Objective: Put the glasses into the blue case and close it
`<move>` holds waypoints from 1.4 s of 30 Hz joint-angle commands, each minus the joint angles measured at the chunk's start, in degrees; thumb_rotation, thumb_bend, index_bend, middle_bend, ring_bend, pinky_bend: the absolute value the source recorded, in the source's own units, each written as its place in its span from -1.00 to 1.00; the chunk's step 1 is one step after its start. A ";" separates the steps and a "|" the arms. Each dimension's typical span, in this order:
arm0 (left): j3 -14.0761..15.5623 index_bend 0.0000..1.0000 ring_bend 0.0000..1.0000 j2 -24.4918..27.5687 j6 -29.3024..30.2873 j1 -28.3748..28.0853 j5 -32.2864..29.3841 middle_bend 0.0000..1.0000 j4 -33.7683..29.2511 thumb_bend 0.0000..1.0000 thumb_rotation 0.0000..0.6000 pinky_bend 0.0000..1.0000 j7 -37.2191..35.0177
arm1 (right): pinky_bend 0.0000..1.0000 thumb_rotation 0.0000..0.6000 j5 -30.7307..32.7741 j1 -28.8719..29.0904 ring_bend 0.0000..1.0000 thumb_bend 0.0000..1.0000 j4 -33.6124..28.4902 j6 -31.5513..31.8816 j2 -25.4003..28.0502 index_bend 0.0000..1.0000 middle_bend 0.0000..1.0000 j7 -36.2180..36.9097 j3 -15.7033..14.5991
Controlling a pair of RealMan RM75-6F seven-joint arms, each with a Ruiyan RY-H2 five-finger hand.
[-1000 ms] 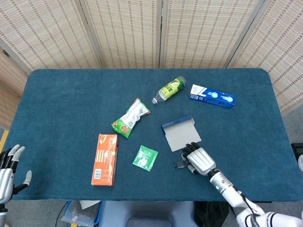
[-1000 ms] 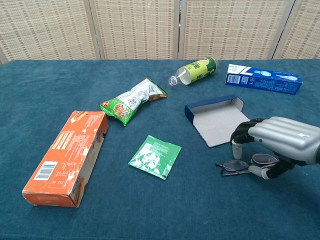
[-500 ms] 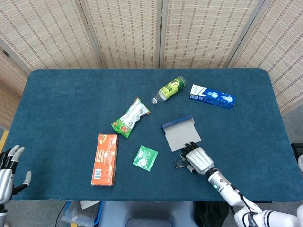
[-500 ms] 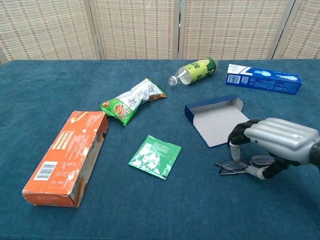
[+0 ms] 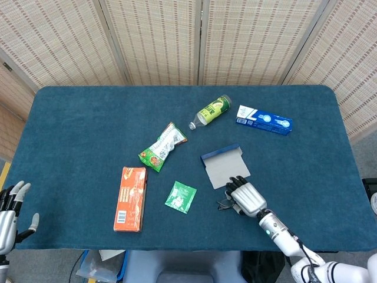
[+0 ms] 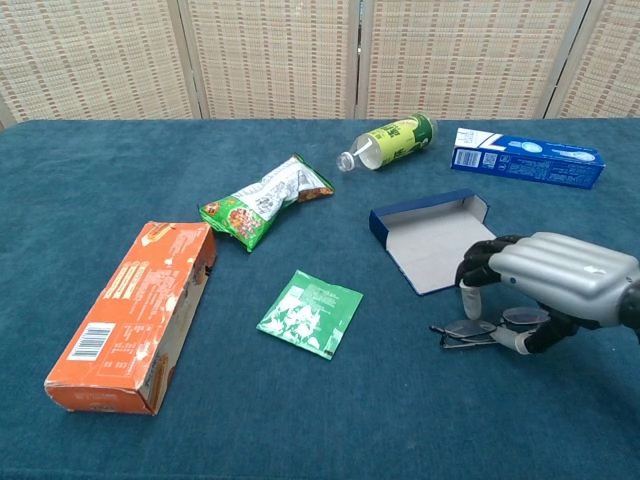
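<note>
Glasses [image 6: 482, 329] lie on the tablecloth [image 6: 90, 170] just in front of the open case [image 6: 433, 243], under the right hand [image 6: 551, 288]. Its fingers [image 6: 470, 297] curl down over the frame, fingertips touching the lenses; whether they grip it I cannot tell. The left hand [image 5: 12, 207] sits off the near left edge, fingers spread, holding nothing. Left of the glasses lie a green sachet [image 6: 310, 313] and an orange box [image 6: 134, 312]. Farther back lies a snack bag [image 6: 266, 201]. Farthest, a green bottle [image 6: 388, 141] on its side and a toothpaste box [image 6: 528, 157].
</note>
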 commanded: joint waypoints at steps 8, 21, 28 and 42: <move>0.05 -0.84 -1.00 -0.13 -0.01 0.19 -0.08 -1.00 0.28 -0.15 1.00 -1.00 -0.28 | -0.75 1.00 -1.05 0.55 -0.82 -0.25 1.10 0.70 -1.16 -0.13 -0.55 0.57 -0.62; -0.03 -0.84 -1.00 -0.23 0.20 0.40 -0.08 -1.00 0.74 -0.15 1.00 -1.00 -0.85 | -0.75 1.00 -1.89 0.57 -0.82 -0.08 3.56 3.63 -2.83 0.00 -0.50 1.63 -0.01; -0.01 -0.84 -1.00 -0.25 0.19 0.49 -0.06 -1.00 1.03 -0.15 1.00 -1.00 -1.17 | -0.75 1.00 -1.99 0.30 -0.82 -0.06 3.81 5.22 -2.31 0.04 -0.47 2.23 0.36; -0.07 -0.84 -1.00 -0.10 0.31 0.45 0.26 -1.00 0.63 -0.15 1.00 -1.00 -0.90 | -0.75 1.00 1.63 4.95 -0.82 -0.06 8.33 2.91 -1.81 0.04 -0.47 3.05 6.53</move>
